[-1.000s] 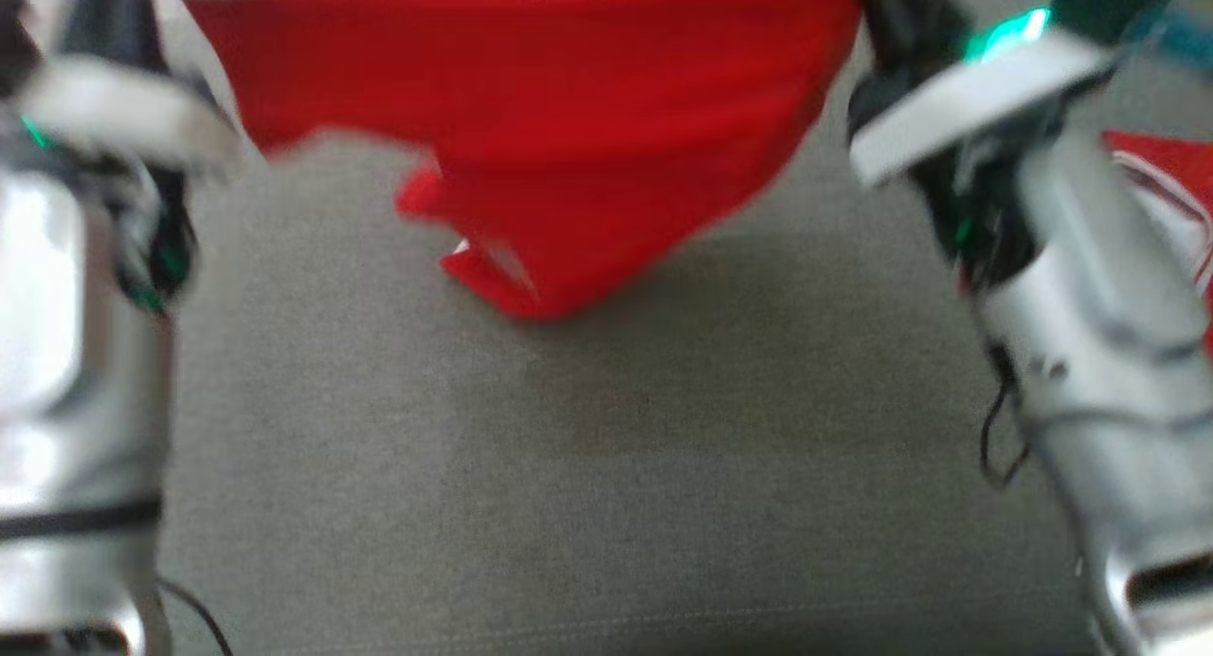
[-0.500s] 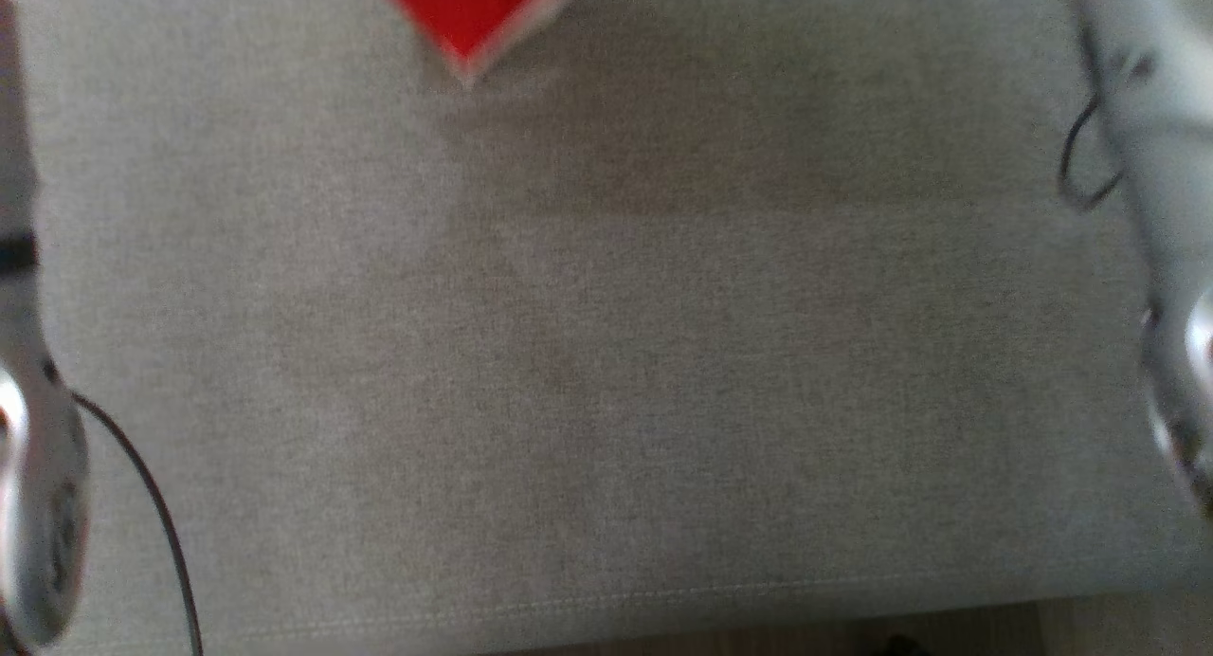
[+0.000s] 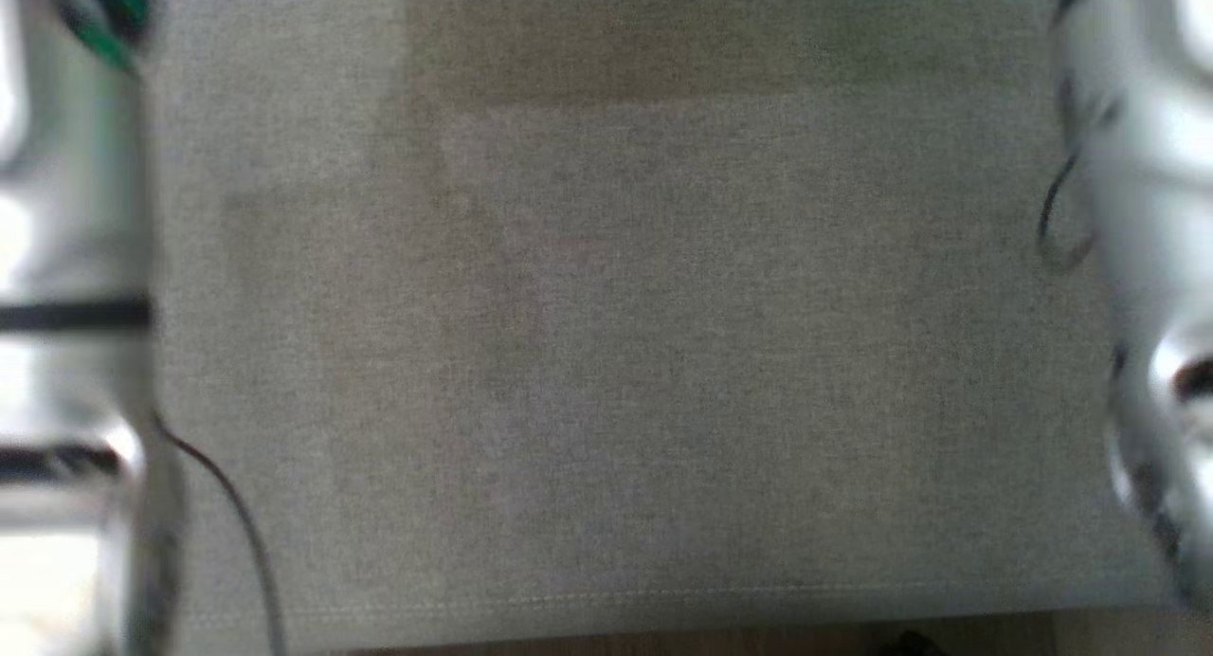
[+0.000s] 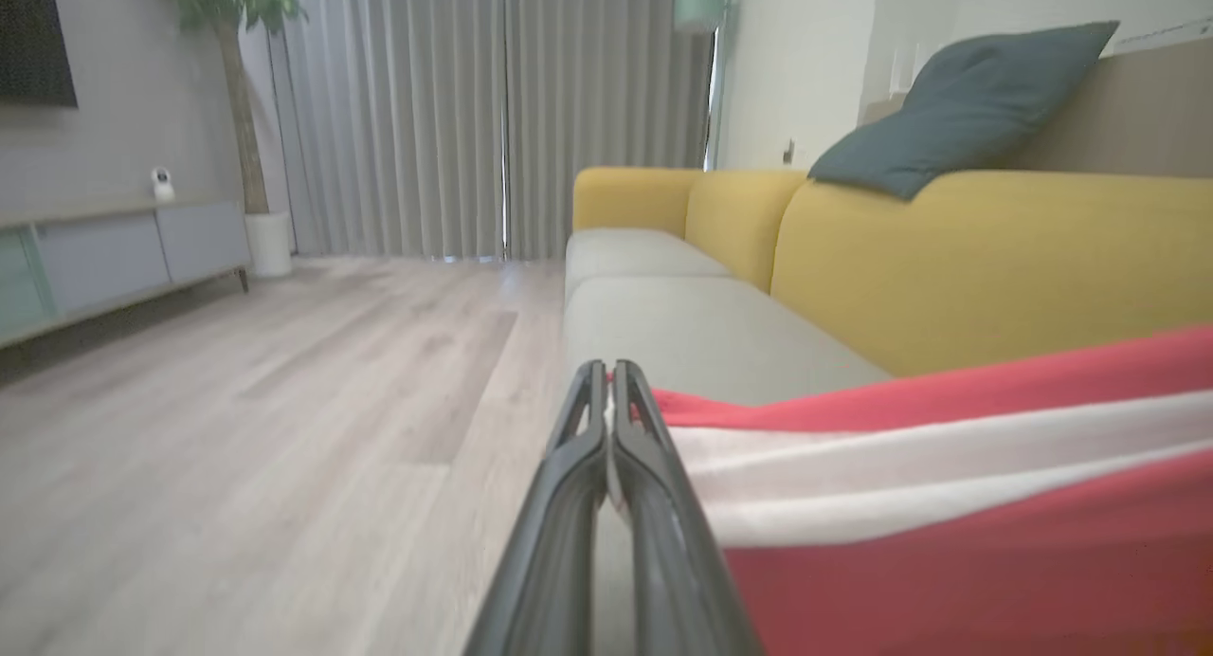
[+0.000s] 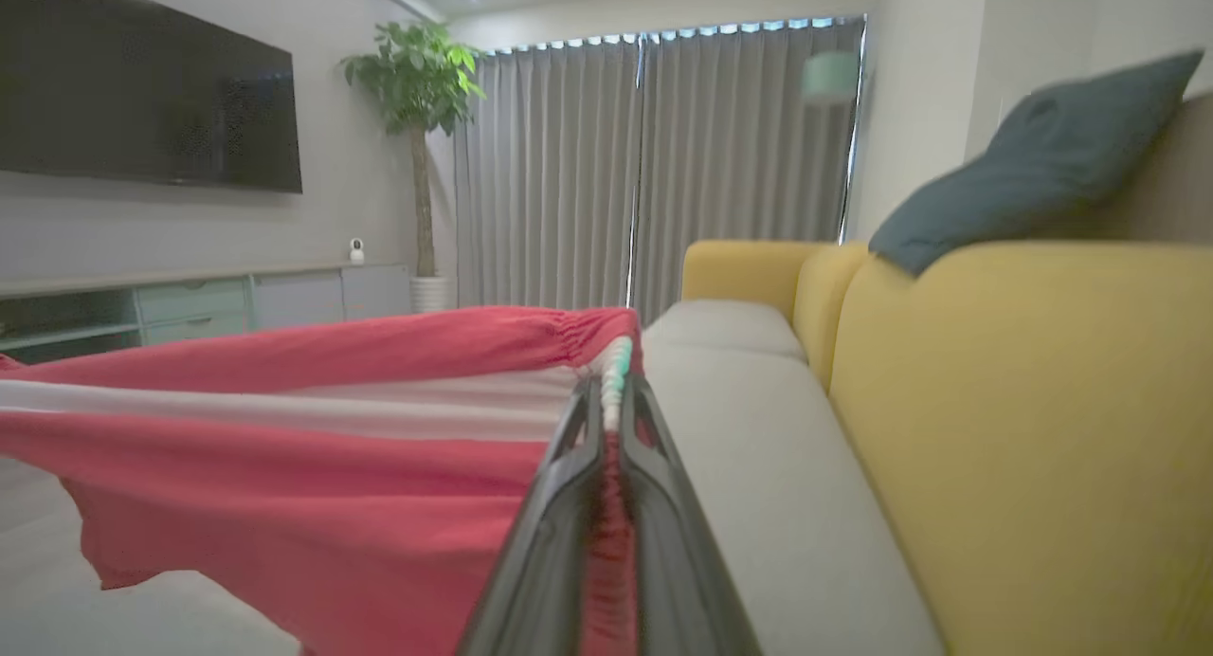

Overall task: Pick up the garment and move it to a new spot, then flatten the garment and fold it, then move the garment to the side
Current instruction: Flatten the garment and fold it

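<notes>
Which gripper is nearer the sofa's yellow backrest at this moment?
Right. The right gripper, jaws shut on the red garment, has the yellow backrest close beside it. The left gripper, also gripping the fabric, is near the grey seat's floor-side edge, farther off.

Domestic living room. Right wrist view: wall-mounted television [image 5: 142, 97] at ten o'clock above a low cabinet [image 5: 190, 305], potted tree [image 5: 417, 78] at eleven, full-length curtains [image 5: 720, 163] at twelve, yellow sofa [image 5: 1023, 372] with a dark cushion [image 5: 1033, 154] at three. Left wrist view: wood-plank floor [image 4: 284, 400].
</notes>
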You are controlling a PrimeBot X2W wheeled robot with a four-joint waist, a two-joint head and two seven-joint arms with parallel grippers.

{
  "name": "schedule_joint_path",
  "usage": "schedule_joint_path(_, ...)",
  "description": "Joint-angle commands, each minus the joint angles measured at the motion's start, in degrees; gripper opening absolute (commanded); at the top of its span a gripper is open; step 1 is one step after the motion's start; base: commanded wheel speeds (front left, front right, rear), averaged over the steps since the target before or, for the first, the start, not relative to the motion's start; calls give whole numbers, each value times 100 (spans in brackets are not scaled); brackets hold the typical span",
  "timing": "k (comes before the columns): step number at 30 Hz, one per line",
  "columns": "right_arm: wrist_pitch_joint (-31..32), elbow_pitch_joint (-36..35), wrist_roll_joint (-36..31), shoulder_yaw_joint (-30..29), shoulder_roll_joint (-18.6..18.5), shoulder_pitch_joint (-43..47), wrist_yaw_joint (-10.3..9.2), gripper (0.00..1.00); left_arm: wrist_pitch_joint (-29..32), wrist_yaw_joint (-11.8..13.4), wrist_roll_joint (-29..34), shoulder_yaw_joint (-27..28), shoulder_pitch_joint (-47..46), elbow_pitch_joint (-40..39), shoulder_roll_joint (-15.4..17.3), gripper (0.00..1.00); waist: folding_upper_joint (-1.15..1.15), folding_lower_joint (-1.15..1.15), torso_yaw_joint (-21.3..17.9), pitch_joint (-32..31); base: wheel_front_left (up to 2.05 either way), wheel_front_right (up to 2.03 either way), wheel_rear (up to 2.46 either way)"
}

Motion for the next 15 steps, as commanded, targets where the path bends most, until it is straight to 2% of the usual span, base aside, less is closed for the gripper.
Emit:
schedule_joint_path(1, -28, -161, 153, 39, 51, 291, 20, 0, -26, 33, -95, 219, 279, -249, 156, 0, 0, 0, 15, -59, 0, 0, 0)
schedule_joint_path(8, -28, -598, 968, 522, -35, 1908, 20, 0, -27, 40, -309, 624, 2196, -628, -384, 0, 0, 0, -24, -426, 0, 0, 0)
schedule_joint_path(15, -29, -1284, 1729, 964, -208, 3324, 20, 0, -27, -28, -271, 824, 3617, -780, -620, 0, 0, 0, -117, -956, 0, 0, 0)
